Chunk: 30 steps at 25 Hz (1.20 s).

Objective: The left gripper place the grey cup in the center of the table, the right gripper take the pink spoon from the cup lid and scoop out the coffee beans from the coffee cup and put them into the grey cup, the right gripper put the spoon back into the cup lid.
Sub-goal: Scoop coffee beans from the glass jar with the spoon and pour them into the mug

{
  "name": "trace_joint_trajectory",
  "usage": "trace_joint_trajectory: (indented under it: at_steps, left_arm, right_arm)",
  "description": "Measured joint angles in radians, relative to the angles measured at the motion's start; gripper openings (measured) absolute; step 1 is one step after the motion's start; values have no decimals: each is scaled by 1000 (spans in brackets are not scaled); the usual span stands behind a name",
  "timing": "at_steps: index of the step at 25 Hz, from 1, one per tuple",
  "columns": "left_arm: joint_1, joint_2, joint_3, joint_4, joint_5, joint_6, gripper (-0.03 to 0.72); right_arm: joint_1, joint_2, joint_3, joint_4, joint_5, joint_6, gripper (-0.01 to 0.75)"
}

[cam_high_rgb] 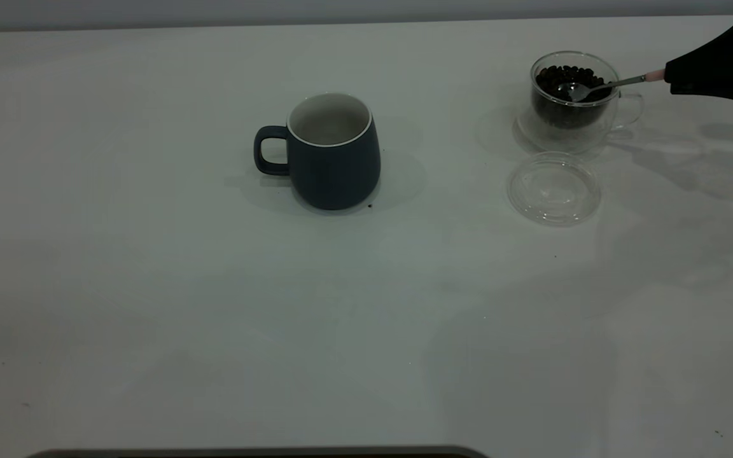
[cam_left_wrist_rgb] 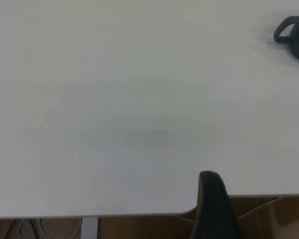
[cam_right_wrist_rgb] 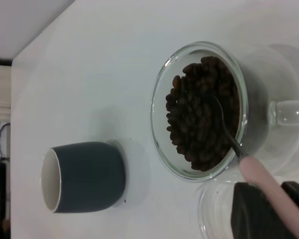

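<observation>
— Right hand?
— Pinching pink spoon, bowl ahead in coffee cup beans; grey cup far beyond, lid beside.
— Left hand?
— Parked off pale desk; holding nothing, cannot tell whether open or closed.

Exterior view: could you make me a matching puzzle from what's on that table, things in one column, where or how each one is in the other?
Things:
1. grey cup
2. pink spoon
3. cup lid
4. coffee cup

States:
A. lying flat, nothing on it
B. full of dark beans
C. bowl dipped in the beans, held by the right end effector
D. mid-table, no beans visible inside

Pairs: 1-D, 2-C, 3-A, 4-B
</observation>
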Motion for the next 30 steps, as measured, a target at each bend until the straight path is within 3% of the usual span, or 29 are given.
trace_joint_trajectory:
  at_steps: [23,30]
  left_arm:
    - [0,0,0,0,0,0,513]
    - [0,0,0,0,0,0,513]
  right_arm:
    - [0,11,0,-19,78,163,100]
    - [-38,11,0,38,76,169,100]
